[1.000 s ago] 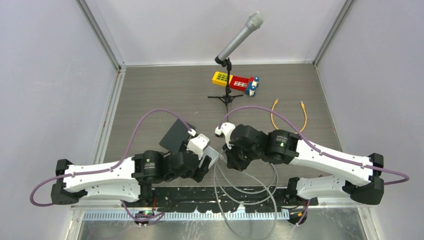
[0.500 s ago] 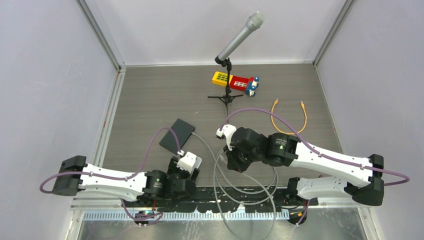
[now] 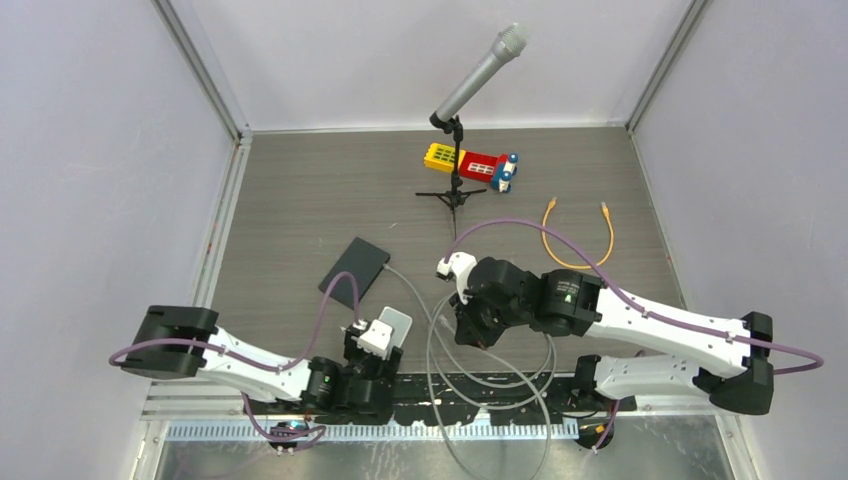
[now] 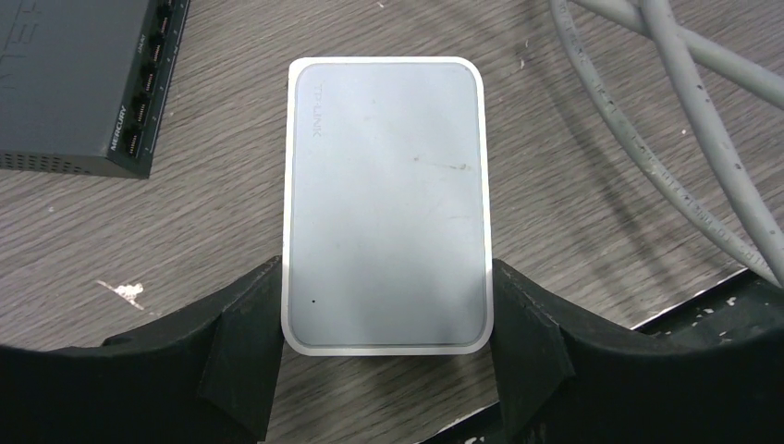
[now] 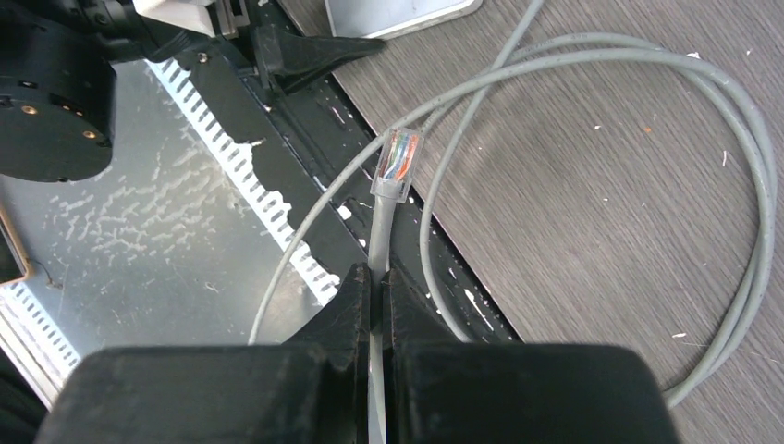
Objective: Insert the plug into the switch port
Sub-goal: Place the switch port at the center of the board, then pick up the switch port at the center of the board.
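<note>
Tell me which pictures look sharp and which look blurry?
Left wrist view: sharp, the white switch shows a soft sheen. Right wrist view: the plug is crisp, the dark fingers on its cable look softer. Top view: even light, faint shadows.

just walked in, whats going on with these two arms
The left gripper is clamped on a white TP-Link switch at the near edge of the table. The right gripper pinches a grey ethernet cable just behind its clear plug, which sticks out free, apart from the switch. The plug is not in any port yet.
</note>
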